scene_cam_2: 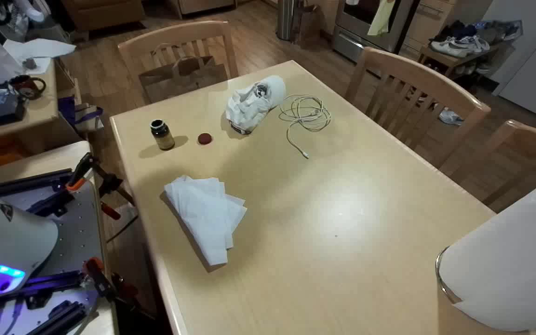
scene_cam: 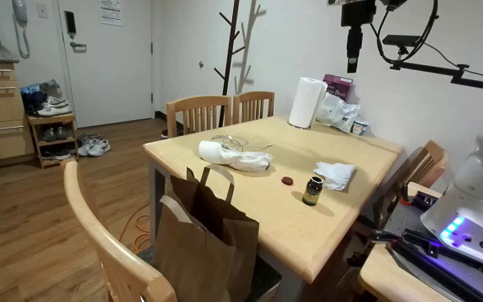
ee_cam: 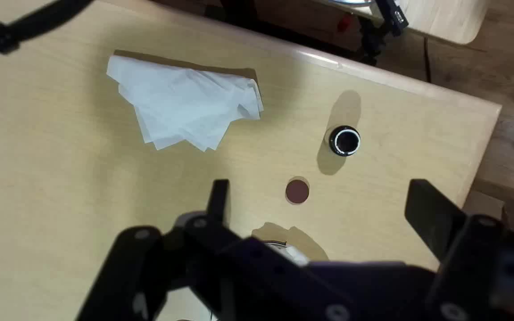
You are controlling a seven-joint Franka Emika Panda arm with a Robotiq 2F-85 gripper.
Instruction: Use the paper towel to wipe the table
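The paper towel (scene_cam: 336, 175) is a flat, folded, slightly rumpled white sheet. It lies on the light-wood table (scene_cam: 283, 142) near the edge on the robot's side, and shows in both exterior views (scene_cam_2: 203, 214). In the wrist view the paper towel (ee_cam: 185, 102) lies at the upper left, apart from the fingers. My gripper (scene_cam: 352, 69) hangs high above the table in an exterior view. In the wrist view its two black fingers (ee_cam: 319, 183) stand wide apart with nothing between them. The table also shows in the wrist view (ee_cam: 51, 169).
A dark open bottle (scene_cam: 312, 191) and its red-brown cap (scene_cam: 287, 180) are near the towel. A lumpy white bundle (scene_cam: 235, 157) and a coiled cable (scene_cam_2: 307, 116) lie farther off. A paper towel roll (scene_cam: 307, 102) stands near the wall. A paper bag (scene_cam: 203, 239) and chairs surround the table.
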